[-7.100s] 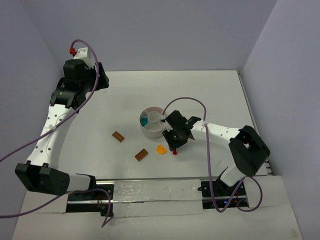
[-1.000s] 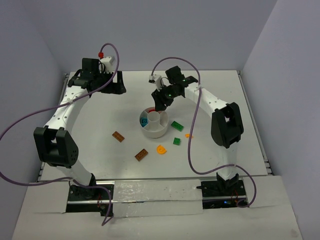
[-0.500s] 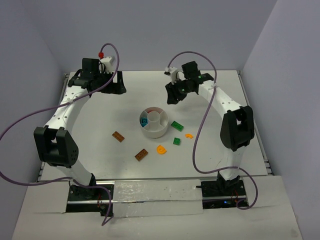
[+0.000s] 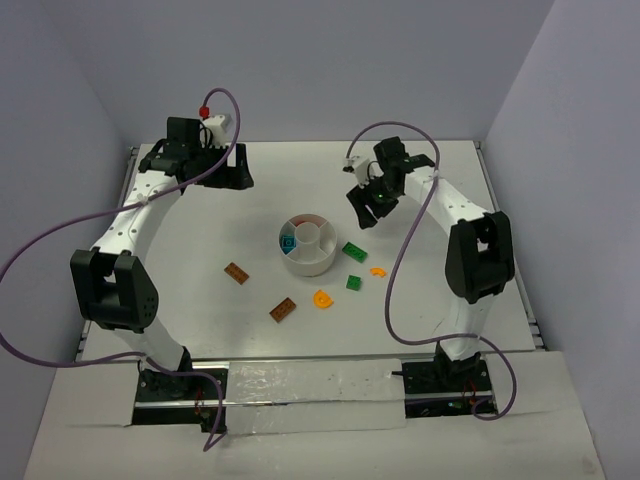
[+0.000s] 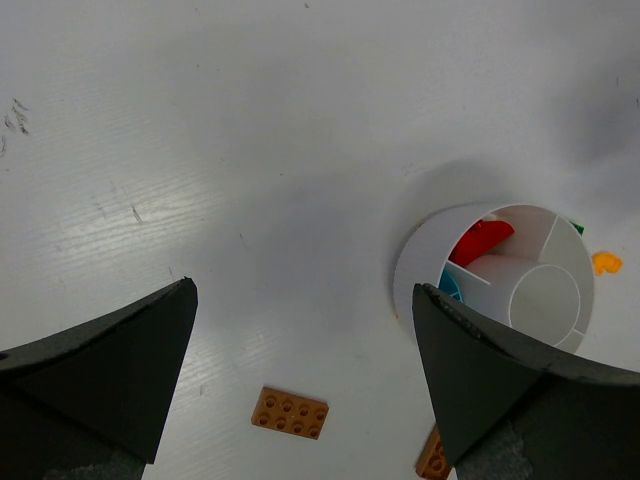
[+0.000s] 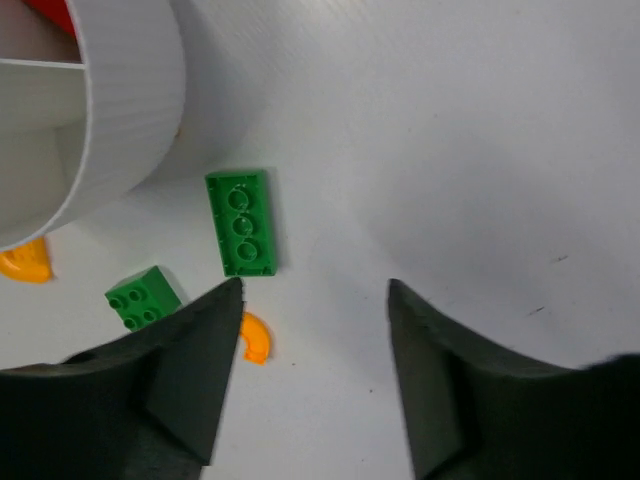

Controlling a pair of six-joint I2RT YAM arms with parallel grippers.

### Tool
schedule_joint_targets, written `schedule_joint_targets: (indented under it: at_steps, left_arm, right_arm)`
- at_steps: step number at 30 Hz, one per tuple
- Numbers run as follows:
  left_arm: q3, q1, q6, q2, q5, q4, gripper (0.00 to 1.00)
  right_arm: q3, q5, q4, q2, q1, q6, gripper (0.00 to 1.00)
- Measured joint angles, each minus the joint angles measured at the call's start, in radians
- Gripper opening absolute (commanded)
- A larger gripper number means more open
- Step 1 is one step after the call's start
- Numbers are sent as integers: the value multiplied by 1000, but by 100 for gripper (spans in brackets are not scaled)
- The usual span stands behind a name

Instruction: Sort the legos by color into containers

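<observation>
While the right pincer (image 6: 315, 300) is hovering open and empty over the bench (image 6: 470, 140), the long green brick (image 6: 241, 222) is lying beside the white dish (image 6: 130, 120), off the gap toward that dish, lengthwise along the fingers (image 6: 190, 380).

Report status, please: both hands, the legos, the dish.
Left hand open, empty. Right hand open, empty, near green lego. Six legos loose outside dish; red lego, teal lego inside. Nothing blocking.
</observation>
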Motion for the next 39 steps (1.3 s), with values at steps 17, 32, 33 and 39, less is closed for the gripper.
schedule_joint_targets:
  at_steps: [17, 32, 33, 39]
  left_arm:
    - [0, 0, 0, 0, 0, 0, 99]
    - [0, 0, 0, 1, -1, 0, 99]
    - [0, 0, 0, 1, -1, 0, 99]
    - [0, 0, 0, 1, -2, 0, 99]
  right_arm:
    - [-11, 175, -3, 143, 153, 158, 79]
    - [-9, 266, 28, 208, 154, 257, 67]
    - [-8, 270, 30, 209, 154, 263, 65]
    - [-4, 289, 41, 218, 127, 304, 51]
